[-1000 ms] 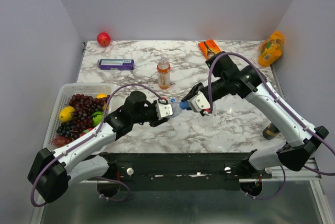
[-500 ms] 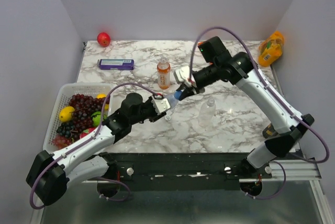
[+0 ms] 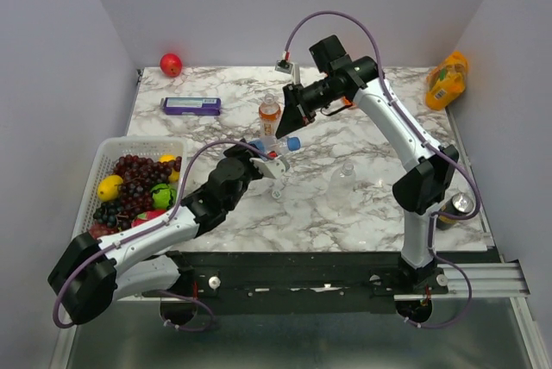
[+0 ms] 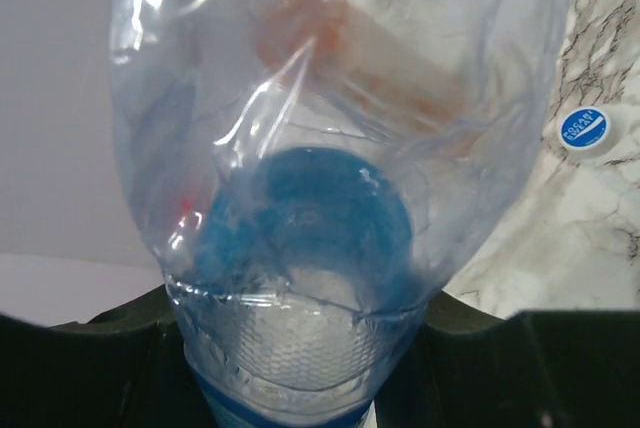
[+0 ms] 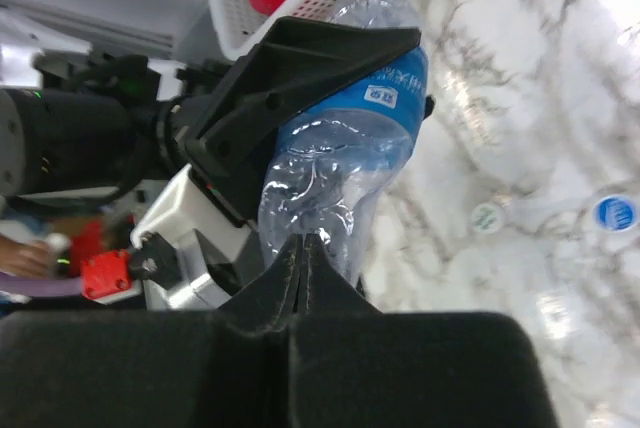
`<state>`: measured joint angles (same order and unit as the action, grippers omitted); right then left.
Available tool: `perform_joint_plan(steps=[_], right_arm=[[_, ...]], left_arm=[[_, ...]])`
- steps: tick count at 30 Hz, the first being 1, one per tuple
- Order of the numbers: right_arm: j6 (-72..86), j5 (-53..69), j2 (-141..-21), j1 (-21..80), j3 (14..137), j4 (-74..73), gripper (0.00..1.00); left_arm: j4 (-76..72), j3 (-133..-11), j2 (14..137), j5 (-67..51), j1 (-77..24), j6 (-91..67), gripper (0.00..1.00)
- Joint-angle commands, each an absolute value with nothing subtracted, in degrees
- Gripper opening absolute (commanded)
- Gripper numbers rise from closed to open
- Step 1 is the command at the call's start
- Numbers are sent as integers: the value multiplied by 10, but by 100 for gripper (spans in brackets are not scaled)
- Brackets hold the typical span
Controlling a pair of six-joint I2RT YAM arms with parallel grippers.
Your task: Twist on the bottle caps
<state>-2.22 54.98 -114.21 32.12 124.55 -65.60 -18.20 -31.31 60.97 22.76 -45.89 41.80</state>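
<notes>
My left gripper (image 3: pixel 261 160) is shut on the blue-labelled bottle (image 3: pixel 269 150) and holds it tilted above the table; the bottle fills the left wrist view (image 4: pixel 320 148). A solid blue cap (image 3: pixel 293 143) sits on its neck and shows through the plastic (image 4: pixel 310 223). My right gripper (image 3: pixel 293 116) is shut and empty, raised just above and behind that cap, its fingertips (image 5: pixel 303 245) in front of the bottle (image 5: pixel 345 158). The orange-liquid bottle (image 3: pixel 270 121) stands behind. The all-clear bottle (image 3: pixel 345 172) stands to the right. A whitish cap (image 5: pixel 487 216) and a blue-printed whitish cap (image 5: pixel 613 213) lie on the marble.
A white basket (image 3: pixel 138 142) of fruit sits at the left. A red apple (image 3: pixel 171 64), a purple box (image 3: pixel 191 106) and an orange box (image 3: pixel 347 80) lie at the back. A yellow-orange pouch (image 3: pixel 447 80) is far right. A dark can (image 3: pixel 454 205) stands at the right edge.
My right gripper has left the bottle's cap and moved back toward the orange bottle. My left gripper has lifted the blue-labelled bottle, cap on its neck, a little toward the back.
</notes>
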Motion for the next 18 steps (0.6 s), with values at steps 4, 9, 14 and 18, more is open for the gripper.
perform_joint_plan(steps=[4,9,14,18], right_arm=[[40,577,-1134,311,1290,-676,28],[-80,622,-1111,275,1339,-676,45],[-171,617,-926,265,1132,-511,73],[-58,617,-805,266,881,-223,85]], left_arm=[[-264,-317,581,266,-457,425,0],[-189,-309,541,176,-457,362,0],[-66,-344,512,59,-450,227,0],[-32,-374,515,-27,-446,122,0]])
